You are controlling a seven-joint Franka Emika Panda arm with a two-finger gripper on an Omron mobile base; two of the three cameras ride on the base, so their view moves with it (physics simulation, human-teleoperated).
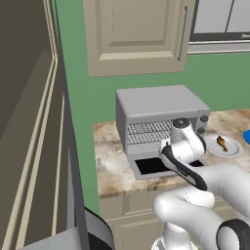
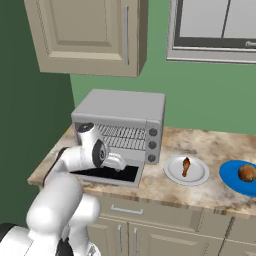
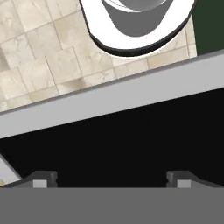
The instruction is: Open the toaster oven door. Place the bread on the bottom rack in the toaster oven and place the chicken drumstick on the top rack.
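**Door down, food waiting right of the toaster oven**

Toaster oven (image 2: 120,112) at the table's (image 2: 210,192) left end, toaster oven door (image 2: 107,175) dropped flat in front of it. Claw (image 3: 111,178) spread wide, gripping nothing, poised just above the door's black glass. Top rack (image 2: 122,132) visible inside the opening. Chicken drumstick (image 2: 186,166) on a white plate (image 2: 172,172) just right of the oven; bread (image 2: 246,173) on a blue plate (image 2: 230,182) farther right, both well apart from the claw.

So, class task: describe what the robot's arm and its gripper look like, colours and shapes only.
The arm is built of glossy white rounded segments with dark grey to black bands at the joints. The gripper ends in two small dark grey, blocky fingertips with lighter grey pads.
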